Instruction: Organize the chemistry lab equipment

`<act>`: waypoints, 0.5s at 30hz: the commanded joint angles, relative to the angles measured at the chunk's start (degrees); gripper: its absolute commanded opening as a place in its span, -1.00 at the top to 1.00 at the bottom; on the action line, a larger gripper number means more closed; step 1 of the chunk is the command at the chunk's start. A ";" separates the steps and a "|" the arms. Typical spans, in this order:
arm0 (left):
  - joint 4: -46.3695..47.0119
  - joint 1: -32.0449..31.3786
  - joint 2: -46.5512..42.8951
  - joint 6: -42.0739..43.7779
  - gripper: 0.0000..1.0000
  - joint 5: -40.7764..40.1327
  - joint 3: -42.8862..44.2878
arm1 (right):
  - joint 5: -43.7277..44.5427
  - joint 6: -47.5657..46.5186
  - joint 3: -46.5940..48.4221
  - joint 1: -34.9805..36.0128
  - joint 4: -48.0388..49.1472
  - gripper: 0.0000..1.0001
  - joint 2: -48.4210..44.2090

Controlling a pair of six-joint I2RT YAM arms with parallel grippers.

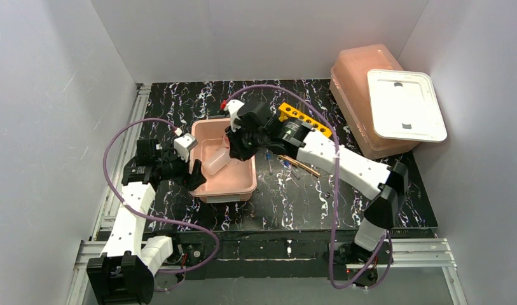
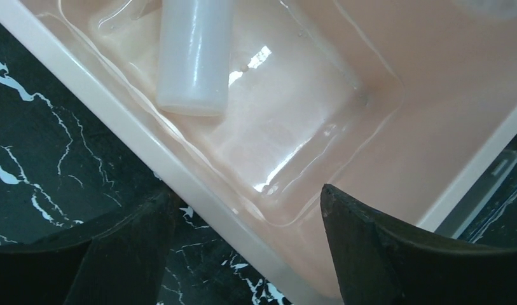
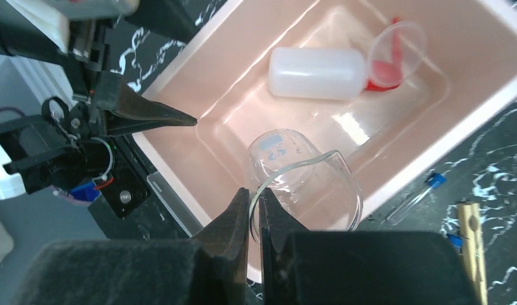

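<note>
A clear glass beaker (image 3: 306, 181) hangs tilted over the small pink tub (image 3: 198, 162), its rim pinched by my right gripper (image 3: 254, 204), which is shut on it. On the tub's floor lies the translucent white bottle (image 3: 316, 73) with its red cap (image 3: 384, 71), the cap partly behind a small clear glass piece. My left gripper (image 2: 243, 219) is open, one finger outside and one inside the tub's left rim (image 2: 147, 159), apart from it; the bottle (image 2: 195, 57) lies beyond. From above, the right gripper (image 1: 233, 152) sits over the tub (image 1: 243, 185) and the left gripper (image 1: 196, 178) at its left edge.
The yellow tube rack (image 1: 303, 119) stands behind the right arm. Thin brown and clear rods (image 1: 298, 166) and a blue-capped tube (image 3: 422, 192) lie right of the tub. A large pink tub (image 1: 357, 82) with a white lid (image 1: 405, 105) fills the back right corner.
</note>
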 commanded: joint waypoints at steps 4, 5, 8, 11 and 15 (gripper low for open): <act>0.57 -0.27 -1.76 -3.40 -0.92 0.12 4.08 | -7.61 -1.81 2.01 0.82 2.88 0.97 7.33; 0.69 -0.21 -1.88 -3.92 -0.93 -0.13 5.07 | -8.49 -1.76 1.55 1.01 3.10 0.97 8.22; 0.09 -0.23 -2.51 -5.73 -0.96 0.07 8.18 | -10.55 -2.24 0.33 1.62 3.62 0.97 10.55; 0.02 -0.12 -3.52 -8.64 -0.97 0.19 10.77 | -11.89 -2.36 0.45 2.05 3.91 0.97 12.48; 1.11 -0.12 -5.20 -13.19 -0.97 0.03 13.13 | -12.76 -2.97 3.28 2.56 3.14 0.97 16.40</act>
